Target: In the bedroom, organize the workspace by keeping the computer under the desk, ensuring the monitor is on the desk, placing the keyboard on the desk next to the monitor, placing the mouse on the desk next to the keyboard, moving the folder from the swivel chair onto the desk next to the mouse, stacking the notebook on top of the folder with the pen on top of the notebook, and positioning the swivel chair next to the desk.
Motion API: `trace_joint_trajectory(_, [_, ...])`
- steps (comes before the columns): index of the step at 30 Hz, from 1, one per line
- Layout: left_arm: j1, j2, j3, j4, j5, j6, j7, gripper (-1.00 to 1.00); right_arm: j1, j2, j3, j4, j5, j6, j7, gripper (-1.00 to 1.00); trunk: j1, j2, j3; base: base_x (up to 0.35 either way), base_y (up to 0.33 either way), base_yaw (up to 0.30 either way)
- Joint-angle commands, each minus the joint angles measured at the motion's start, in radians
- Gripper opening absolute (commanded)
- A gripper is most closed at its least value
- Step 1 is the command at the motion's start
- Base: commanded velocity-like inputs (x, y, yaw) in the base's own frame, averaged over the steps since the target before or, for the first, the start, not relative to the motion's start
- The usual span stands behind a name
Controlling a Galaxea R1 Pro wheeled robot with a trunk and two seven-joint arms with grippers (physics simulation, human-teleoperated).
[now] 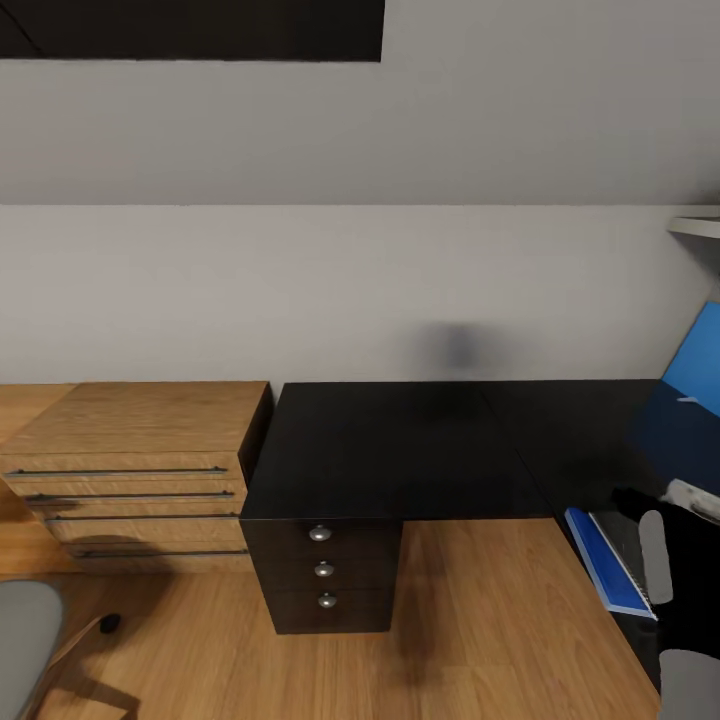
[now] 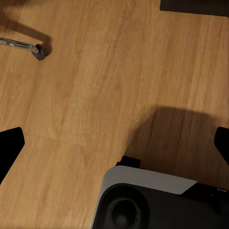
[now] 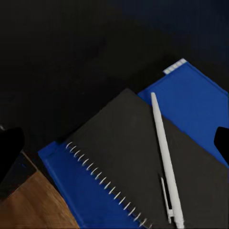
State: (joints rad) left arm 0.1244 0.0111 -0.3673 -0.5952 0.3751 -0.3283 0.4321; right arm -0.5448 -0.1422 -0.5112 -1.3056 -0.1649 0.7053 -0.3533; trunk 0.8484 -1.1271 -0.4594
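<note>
Head view: glossy black L-shaped desk (image 1: 400, 450) with knobbed dark drawer unit (image 1: 325, 572); flat bright blue folder (image 1: 603, 560) at its right front edge, light-wood cabinet (image 1: 140, 470) at left.

Left wrist: left gripper (image 2: 114, 143) spread wide over grained wood floor (image 2: 95, 95).

Right wrist: right gripper (image 3: 114, 143) spread wide, empty; spiral-bound dark grey notebook (image 3: 143, 162) on folder, slim white pen (image 3: 164, 157) atop.

right arm (image 1: 690, 580): glossy black shell with light grey rounded panels. left wrist cam: base (image 2: 157, 200) behind the gripper is black, grey-white top plate, round black recess set in it. fingertips (image 2: 10, 145) on both wrist cams are plain matte black, no markings or cables visible
</note>
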Motion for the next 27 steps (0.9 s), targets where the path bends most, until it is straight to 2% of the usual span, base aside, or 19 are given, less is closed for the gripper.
trace_joint_trajectory(1, [0.0, 0.001, -0.007, -0.002, 0.009, -0.003, 0.007, 1.0, 0.014, 0.058, 0.003, -0.058, -0.003, 0.024, -0.01, 1.0, 0.0, -0.001, -0.001, -0.127, 0.0, 0.0])
trace_joint_trajectory(3, [0.0, 0.001, -0.007, -0.002, 0.009, -0.003, 0.007, 1.0, 0.028, 0.111, 0.022, -0.086, 0.011, 0.034, -0.011, 1.0, 0.0, -0.001, -0.001, -0.199, 0.0, 0.0])
trace_joint_trajectory(5, [0.0, 0.001, -0.007, -0.002, 0.009, -0.003, 0.007, 1.0, 0.039, 0.169, 0.09, -0.098, 0.044, 0.038, -0.011, 1.0, 0.0, -0.001, -0.001, -0.28, 0.0, 0.0])
trace_joint_trajectory(6, [0.0, 0.001, -0.007, -0.002, 0.008, -0.002, 0.007, 1.0, 0.049, 0.205, 0.146, -0.099, 0.065, 0.038, -0.011, 1.0, 0.0, -0.001, -0.001, -0.314, 0.0, 0.0])
trace_joint_trajectory(8, [0.0, 0.002, -0.007, -0.002, 0.009, -0.001, 0.007, 1.0, 0.066, 0.233, 0.192, -0.091, 0.076, 0.037, -0.009, 1.0, 0.0, -0.001, -0.001, -0.321, 0.0, 0.0])
trace_joint_trajectory(11, [0.0, 0.002, -0.007, -0.002, 0.01, 0.001, 0.006, 1.0, 0.089, 0.257, 0.26, -0.078, 0.081, 0.035, -0.006, 1.0, 0.0, -0.001, -0.001, -0.33, 0.0, 0.0])
trace_joint_trajectory(12, [0.0, 0.003, -0.007, -0.002, 0.01, 0.002, 0.006, 1.0, 0.097, 0.264, 0.304, -0.068, 0.081, 0.034, -0.006, 1.0, 0.0, -0.001, -0.001, -0.333, 0.0, 0.0])
trace_joint_trajectory(13, [0.0, 0.003, -0.007, -0.002, 0.01, 0.003, 0.005, 1.0, 0.11, 0.271, 0.405, -0.022, 0.08, 0.028, -0.005, 1.0, 0.0, -0.001, -0.001, -0.335, 0.0, 0.0])
trace_joint_trajectory(14, [0.0, 0.003, -0.007, -0.002, 0.009, 0.003, 0.005, 1.0, 0.113, 0.272, 0.428, -0.005, 0.08, 0.025, -0.005, 1.0, 0.0, -0.001, -0.001, -0.335, 0.0, 0.0])
trace_joint_trajectory(15, [0.0, 0.002, -0.007, -0.002, 0.009, 0.003, 0.005, 1.0, 0.123, 0.275, 0.496, 0.064, 0.08, -0.001, -0.005, 1.0, 0.0, -0.001, -0.001, -0.336, 0.0, 0.0])
trace_joint_trajectory(16, [0.0, 0.002, -0.007, -0.002, 0.009, 0.003, 0.005, 1.0, 0.127, 0.276, 0.537, 0.114, 0.079, -0.031, -0.005, 1.0, 0.0, -0.001, -0.001, -0.336, 0.0, 0.0])
trace_joint_trajectory(17, [0.0, 0.002, -0.007, -0.002, 0.009, 0.004, 0.005, 1.0, 0.128, 0.276, 0.556, 0.139, 0.079, -0.049, -0.005, 1.0, 0.0, -0.001, -0.001, -0.336, 0.0, 0.0])
trace_joint_trajectory(18, [0.0, 0.001, -0.007, -0.002, 0.009, 0.004, 0.005, 1.0, 0.131, 0.277, 0.607, 0.219, 0.079, -0.114, -0.005, 1.0, 0.0, -0.001, -0.001, -0.336, 0.0, 0.0])
trace_joint_trajectory(19, [0.0, 0.0, -0.007, -0.002, 0.008, 0.004, 0.005, 1.0, 0.132, 0.277, 0.623, 0.249, 0.079, -0.139, -0.005, 1.0, 0.0, -0.001, -0.001, -0.336, 0.0, 0.0])
trace_joint_trajectory(20, [0.0, 0.003, -0.006, -0.01, 0.01, 0.001, 0.007, 1.0, 0.133, 0.279, 0.678, 0.391, 0.079, -0.257, -0.002, 1.0, 0.0, -0.001, -0.001, -0.325, 0.0, 0.0])
trace_joint_trajectory(21, [0.0, 0.005, -0.005, -0.021, 0.011, 0.0, 0.008, 1.0, 0.133, 0.279, 0.701, 0.475, 0.08, -0.333, -0.001, 1.0, 0.0, -0.001, -0.001, -0.284, 0.0, 0.0])
trace_joint_trajectory(23, [0.0, 0.006, -0.002, -0.047, 0.013, -0.001, 0.011, 1.0, 0.133, 0.279, 0.733, 0.667, 0.082, -0.537, 0.001, 1.0, 0.0, -0.001, -0.001, -0.159, 0.0, 0.0])
trace_joint_trajectory(26, [0.0, 0.005, -0.002, -0.057, 0.014, -0.001, 0.012, 1.0, 0.134, 0.278, 0.744, 0.805, 0.084, -0.719, 0.001, 1.0, 0.0, -0.001, -0.001, -0.081, 0.0, 0.0])
trace_joint_trajectory(27, [0.0, 0.005, -0.001, -0.061, 0.014, -0.001, 0.012, 1.0, 0.134, 0.278, 0.748, 0.883, 0.085, -0.833, 0.002, 1.0, -0.004, 0.006, 0.002, -0.041, 0.0, 0.0])
